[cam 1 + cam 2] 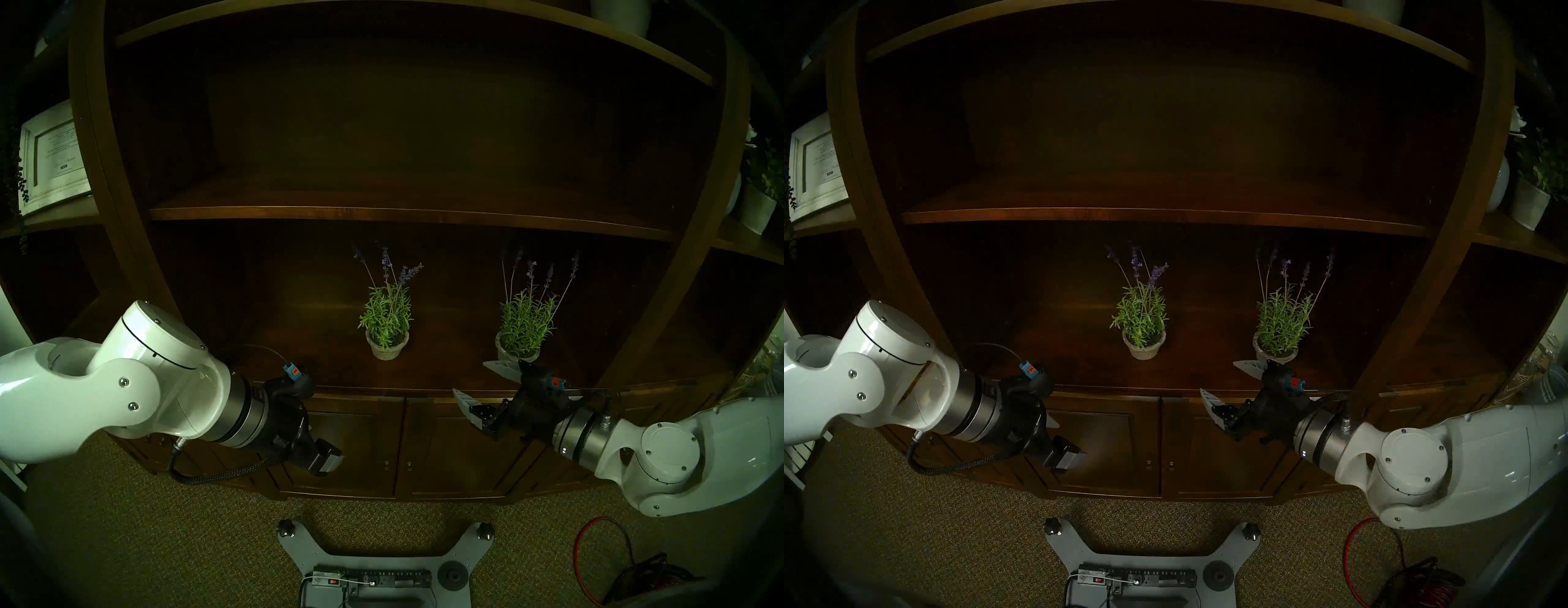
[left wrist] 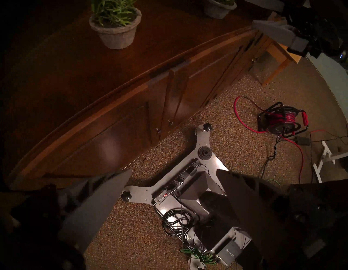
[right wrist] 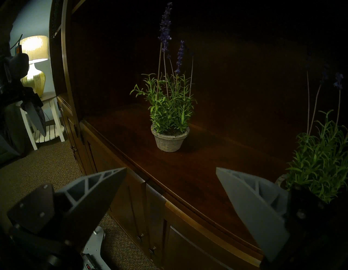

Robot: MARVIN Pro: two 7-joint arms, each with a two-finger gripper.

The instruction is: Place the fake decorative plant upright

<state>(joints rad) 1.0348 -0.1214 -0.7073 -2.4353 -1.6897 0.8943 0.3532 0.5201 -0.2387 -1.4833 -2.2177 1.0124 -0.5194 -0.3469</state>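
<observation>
Below the counter edge, the left gripper [image 2: 173, 171] hangs over the carpet with its fingers spread wide and nothing between them. Opposite, the right gripper [image 1: 479, 386] is likewise fully spread and empty, level with the front edge of the cabinet counter [image 1: 297, 339]. Both lavender plants stand upright on that counter: the left plant [image 1: 387, 316] near mid-shelf, well apart from either gripper; the right plant [image 1: 524, 325] just behind the right gripper's upper finger [image 1: 502, 368].
</observation>
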